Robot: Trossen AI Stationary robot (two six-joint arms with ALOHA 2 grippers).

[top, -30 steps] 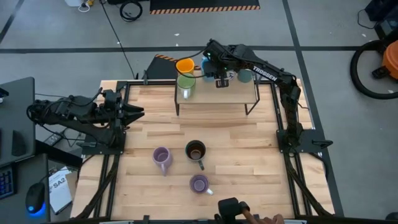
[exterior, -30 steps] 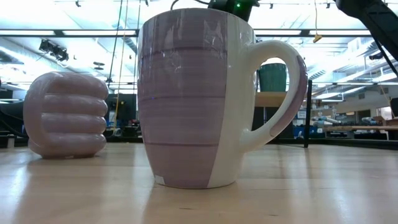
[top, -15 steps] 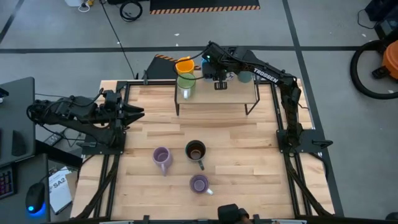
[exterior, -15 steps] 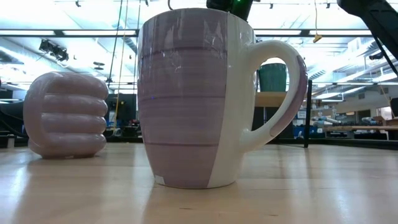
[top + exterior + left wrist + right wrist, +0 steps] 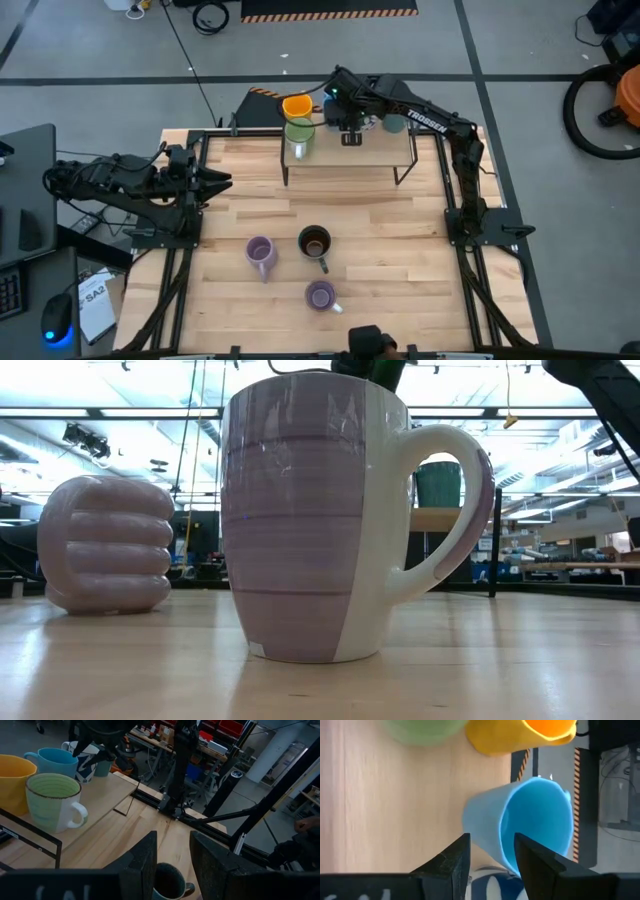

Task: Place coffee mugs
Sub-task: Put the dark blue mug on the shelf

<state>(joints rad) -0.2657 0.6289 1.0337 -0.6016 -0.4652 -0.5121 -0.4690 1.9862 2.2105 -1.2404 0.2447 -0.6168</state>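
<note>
My right gripper [image 5: 491, 862] hangs open above the raised wooden shelf [image 5: 350, 160] at the table's far side. It points down at the blue mug [image 5: 520, 820] and a white patterned mug [image 5: 82, 762] just below its fingers. I cannot tell whether it touches either. A green mug [image 5: 52, 800], an orange mug [image 5: 12, 782] and a teal mug [image 5: 395, 123] also stand on the shelf. Two lilac mugs [image 5: 261, 255] [image 5: 321, 296] and a dark mug [image 5: 315, 243] stand upright on the table. My left gripper [image 5: 225, 180] waits open at the left edge.
The shelf stands on thin black metal legs [image 5: 285, 175]. Bare wood lies between the shelf and the three mugs on the table. In the low view the near lilac mug [image 5: 320, 520] fills the middle and the ribbed lilac mug [image 5: 105, 545] sits to its left.
My right gripper has rolled a little about its own pointing line above the shelf and stayed open. No mug has moved. A person's hand with a dark object at the table's near edge has drawn back a little in the high view.
</note>
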